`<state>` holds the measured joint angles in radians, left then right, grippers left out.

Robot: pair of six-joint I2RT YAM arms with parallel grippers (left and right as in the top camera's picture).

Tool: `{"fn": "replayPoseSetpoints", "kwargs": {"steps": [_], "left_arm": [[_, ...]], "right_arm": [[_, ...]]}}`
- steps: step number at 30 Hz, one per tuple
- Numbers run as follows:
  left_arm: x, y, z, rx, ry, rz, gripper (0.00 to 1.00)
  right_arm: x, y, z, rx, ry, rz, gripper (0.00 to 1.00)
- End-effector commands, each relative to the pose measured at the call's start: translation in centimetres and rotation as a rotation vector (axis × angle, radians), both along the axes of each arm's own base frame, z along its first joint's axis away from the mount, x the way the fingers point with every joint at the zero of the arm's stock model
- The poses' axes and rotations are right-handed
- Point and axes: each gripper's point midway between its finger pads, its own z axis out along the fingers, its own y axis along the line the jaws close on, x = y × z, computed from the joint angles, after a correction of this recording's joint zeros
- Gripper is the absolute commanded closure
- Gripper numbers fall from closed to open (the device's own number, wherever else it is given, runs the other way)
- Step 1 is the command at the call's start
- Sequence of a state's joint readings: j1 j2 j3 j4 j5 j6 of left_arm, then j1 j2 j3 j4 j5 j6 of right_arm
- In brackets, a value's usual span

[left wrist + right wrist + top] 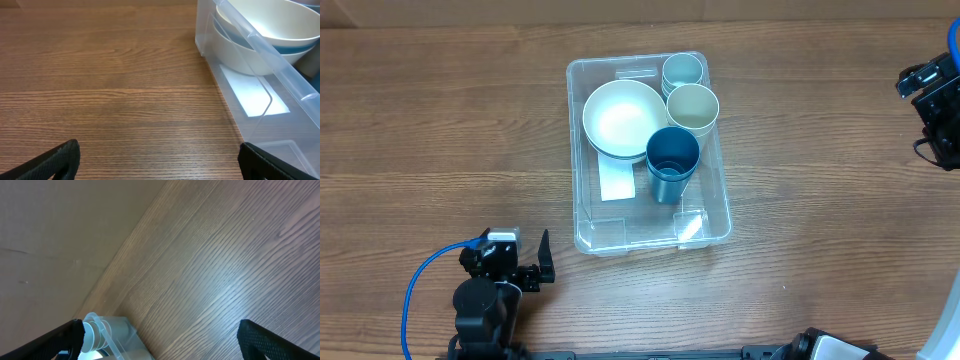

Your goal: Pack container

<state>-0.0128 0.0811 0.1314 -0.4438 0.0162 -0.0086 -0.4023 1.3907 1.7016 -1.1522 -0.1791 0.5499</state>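
The wooden table point(440, 120) fills my overhead feed, and the container point(574, 160) sits on it at centre, its long sides running away from the arms. The left gripper point(160, 167) hovers low over bare wood near the table's front edge, just off the container's near-left corner. Its jaws are spread wide and hold nothing. The right gripper point(160, 342) is well away at the far right edge, and its jaws are also spread wide and empty.

Inside the container, a white bowl point(623, 118) takes up the far-left part, nested in another bowl with a blue band. A dark blue cup point(672, 160) stands just beside it on the right. A cream cup point(692, 107) stands behind that, and pale grey-blue cups point(682, 70) are stacked in the far-right corner. The white label point(616, 180) shows through the bottom, partly under the bowl. The near end of the container has nothing in it.
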Motion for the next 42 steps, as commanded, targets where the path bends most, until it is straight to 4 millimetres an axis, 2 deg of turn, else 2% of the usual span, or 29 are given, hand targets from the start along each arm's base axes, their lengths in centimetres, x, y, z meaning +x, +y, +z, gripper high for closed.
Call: {"fn": "replayPoseSetpoints", "kwargs": {"steps": [1, 14, 16, 18, 21, 23, 24, 25, 28, 34, 38, 42], "left_arm": [[0.1, 0.0, 0.1, -0.021, -0.012, 0.004, 0.00], [0.1, 0.0, 0.1, -0.020, -0.012, 0.004, 0.00], [0.1, 0.0, 0.1, -0.020, -0.012, 0.004, 0.00], [0.1, 0.0, 0.1, -0.020, -0.012, 0.004, 0.00], [0.1, 0.0, 0.1, -0.021, -0.012, 0.004, 0.00], [0.1, 0.0, 0.1, -0.020, -0.012, 0.004, 0.00], [0.1, 0.0, 0.1, -0.020, -0.012, 0.004, 0.00], [0.1, 0.0, 0.1, -0.021, -0.012, 0.004, 0.00], [0.1, 0.0, 0.1, -0.020, -0.012, 0.004, 0.00], [0.1, 0.0, 0.1, -0.021, -0.012, 0.004, 0.00], [0.1, 0.0, 0.1, -0.021, -0.012, 0.004, 0.00], [0.1, 0.0, 0.1, -0.021, -0.012, 0.004, 0.00]], "right_arm": [[0.0, 0.0, 0.4, -0.003, -0.012, -0.002, 0.00], [-0.2, -0.1, 0.5, -0.020, -0.010, -0.002, 0.00], [-2.6, -0.3, 0.0, -0.099, 0.070, -0.002, 0.00], [-4.5, -0.4, 0.4, -0.205, 0.104, -0.007, 0.00], [-5.6, 1.8, 3.5, -0.322, -0.053, 0.026, 0.00], [-6.0, 3.4, 4.3, -0.419, -0.125, 0.116, 0.00], [-6.6, 5.2, 4.2, -0.499, -0.188, 0.211, 0.00], [-6.9, 6.1, 4.0, -0.529, -0.226, 0.246, 0.00], [-8.7, 8.0, 1.8, -0.562, -0.324, 0.301, 0.00], [-12.4, 8.4, -7.2, -0.552, -0.294, 0.319, 0.00], [-12.8, 8.5, -12.2, -0.548, -0.286, 0.322, 0.00], [-12.1, 9.5, -17.5, -0.504, -0.268, 0.380, 0.00]]}}
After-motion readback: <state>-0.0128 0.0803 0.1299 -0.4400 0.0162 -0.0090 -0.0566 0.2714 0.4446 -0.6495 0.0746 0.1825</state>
